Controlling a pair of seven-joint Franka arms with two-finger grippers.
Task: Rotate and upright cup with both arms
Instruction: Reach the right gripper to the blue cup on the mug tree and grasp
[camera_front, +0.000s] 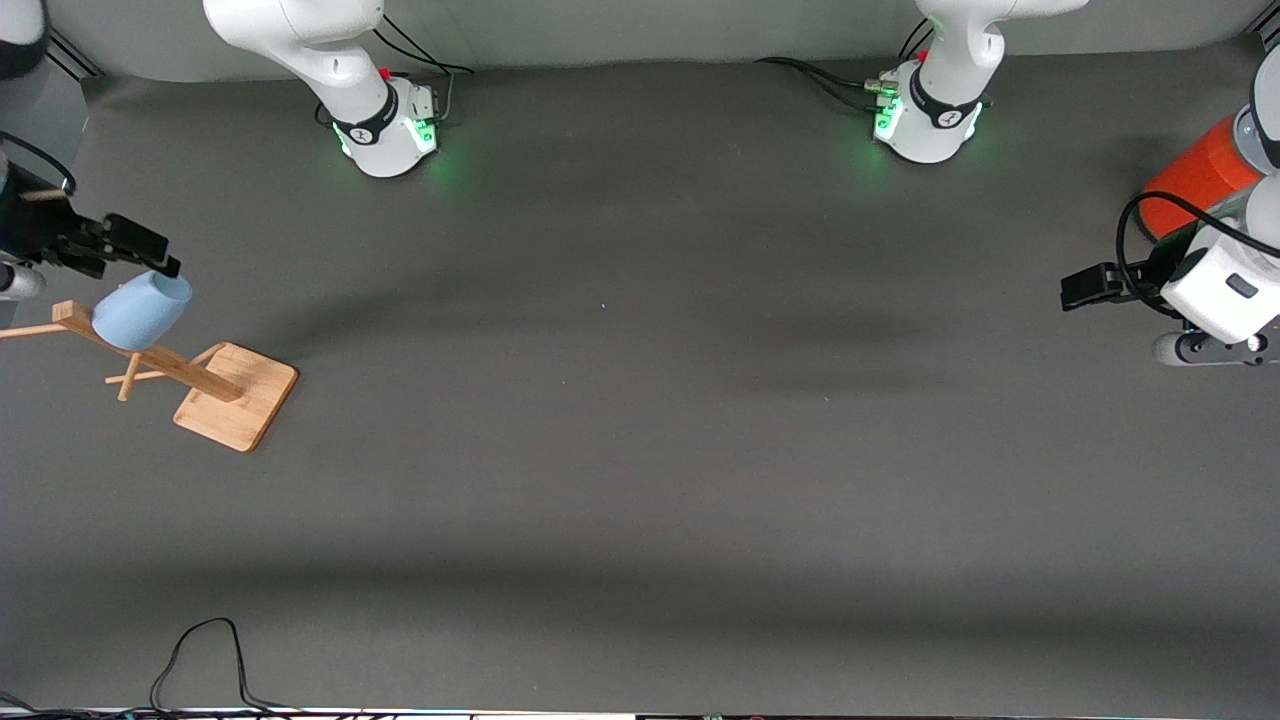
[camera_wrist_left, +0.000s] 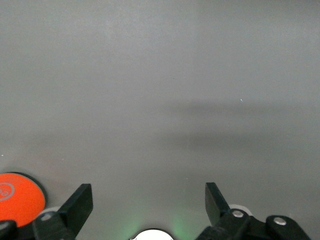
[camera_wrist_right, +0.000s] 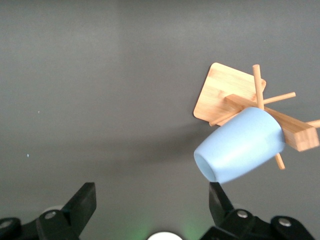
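my right gripper (camera_front: 150, 255) sits at the right arm's end of the table, fingers spread, just above the cup (camera_front: 142, 310) and not gripping it. the cup hangs tilted on a peg of the wooden rack (camera_front: 235, 395), whose square base rests on the grey table (camera_front: 640, 450). my left gripper (camera_front: 1085, 287) hangs over the left arm's end of the table, nothing in it, beside the orange can (camera_front: 1195, 180). both bases glow green at the top. a black cable (camera_front: 200, 660) loops along the near edge.

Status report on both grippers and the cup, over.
Right gripper open, above cup. Cup hangs on wooden rack. Left gripper open, empty, waits beside orange can. Nothing blocking.
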